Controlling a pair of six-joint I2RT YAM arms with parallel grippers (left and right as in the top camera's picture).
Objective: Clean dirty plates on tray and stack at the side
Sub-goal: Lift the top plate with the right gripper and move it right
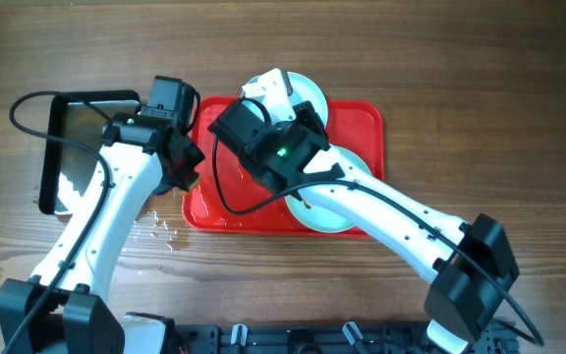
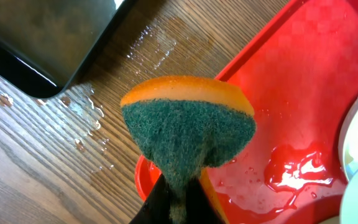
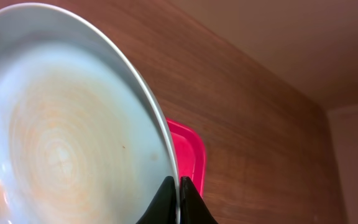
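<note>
**Green scourer and pale plate both clamped, well apart**

Green pad over orange foam: the sponge (image 2: 188, 124) is pinched at its lower end by the left gripper (image 2: 179, 200), jaws together on it so it bulges above them. It hangs over the left edge of the tray (image 2: 303, 93), where water pools on the red plastic. The right gripper (image 3: 178, 200) is closed tight on the rim of a plate (image 3: 67, 124), which stands tilted on edge above the tray's far side, its face filmed with a faint orange smear.

The plate looks stiff, glazed, probably wet and so slippery, and it would break if dropped. A thin pinch at the rim lets it swing, so scrubbing should press toward the jaws, not away from them. The sponge is soft and will give under pressure.

The left arm (image 1: 106, 211) reaches from the near left, wrist turned down beside the black pan (image 1: 82, 147). The right arm (image 1: 391, 211) stretches diagonally from the near right across a second plate (image 1: 354, 159) lying flat on the tray.
</note>
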